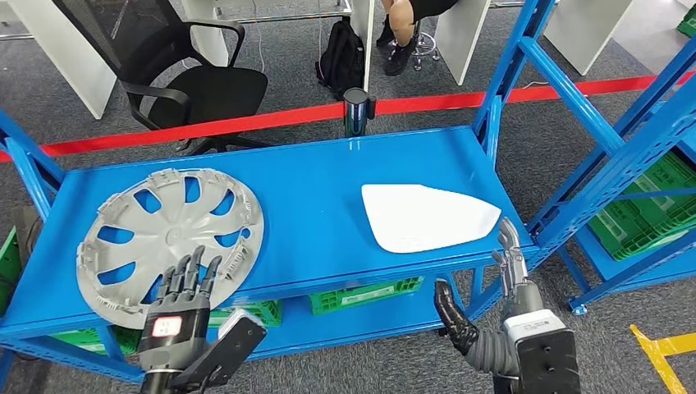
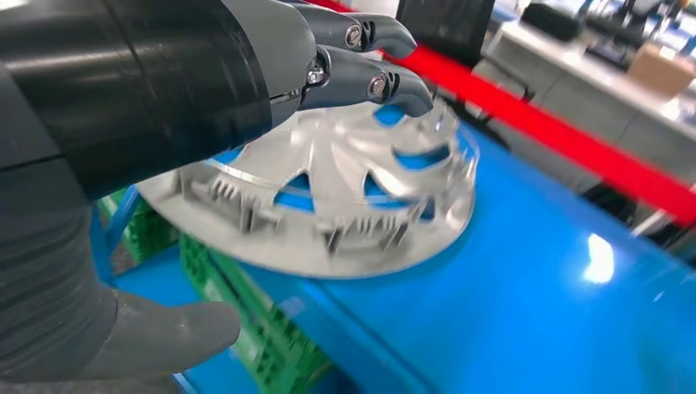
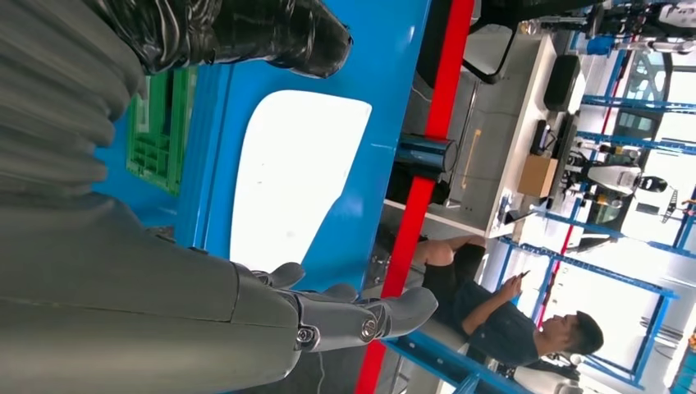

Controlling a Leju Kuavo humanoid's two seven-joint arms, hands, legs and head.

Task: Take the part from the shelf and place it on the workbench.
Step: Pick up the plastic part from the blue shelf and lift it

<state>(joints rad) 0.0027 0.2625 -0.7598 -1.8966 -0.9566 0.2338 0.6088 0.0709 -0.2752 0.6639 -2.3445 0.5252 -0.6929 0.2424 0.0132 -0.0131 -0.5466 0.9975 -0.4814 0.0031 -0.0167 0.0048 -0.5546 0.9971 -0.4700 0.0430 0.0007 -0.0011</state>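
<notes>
Blue steel shelf (image 1: 328, 205) carrying two parts: one silver plastic wheel cover (image 1: 170, 238) at 9 o'clock, one white shell-shaped panel (image 1: 423, 216) at 3 o'clock. Left hand (image 1: 182, 295) is reaching over the cover's overhanging rim, fingers spread — nothing gripped. Right hand (image 1: 505, 279) is waiting beside the panel's edge, likewise empty.

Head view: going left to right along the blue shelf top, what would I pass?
Left hand reaching over the grey wheel cover → bare blue shelf → white panel → right hand at the shelf's right end.
</notes>
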